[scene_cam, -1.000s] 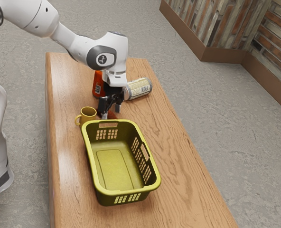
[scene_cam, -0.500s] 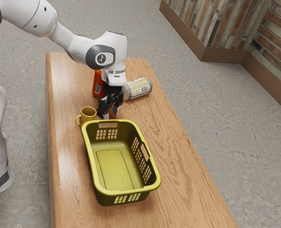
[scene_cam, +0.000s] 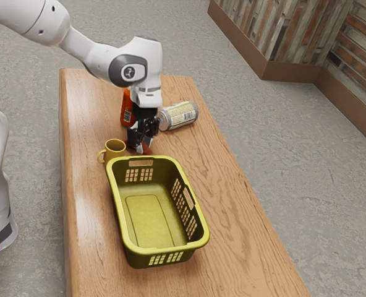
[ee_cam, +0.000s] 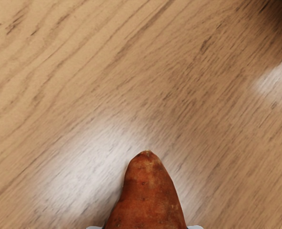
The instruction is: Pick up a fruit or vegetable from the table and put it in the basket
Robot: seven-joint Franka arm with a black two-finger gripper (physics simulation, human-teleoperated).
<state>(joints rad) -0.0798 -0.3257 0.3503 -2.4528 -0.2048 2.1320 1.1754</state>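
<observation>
The hand (scene_cam: 144,148) is clenched on a sweet potato (ee_cam: 149,195), its two fingers touching the orange-brown sides of it from opposite directions. The wrist view shows the potato's tapered end reaching out past the fingertips (ee_cam: 195,227), with the wood grain of the tabletop (scene_cam: 232,210) beneath. The hand points downward, low over the tabletop; I cannot tell whether the potato rests on the wood or is slightly raised. It is outside the basket (scene_cam: 140,258), just beyond the basket's near end as seen from the hand.

The basket is yellow-green and upright, with slotted walls and handle openings. It stands just beside the hand, on the side toward the exterior camera, and its long sides run away from the hand. A yellow mug (scene_cam: 115,149) stands upright near the hand, toward the exterior view's left, its handle turned away from the hand. On the side of the hand away from the basket is a red container (scene_cam: 127,112) with a barcode label, partly hidden by the arm (scene_cam: 87,49). A can (scene_cam: 182,116) with a pale label lies on its side near the hand, toward the exterior view's right and farther from the camera.
</observation>
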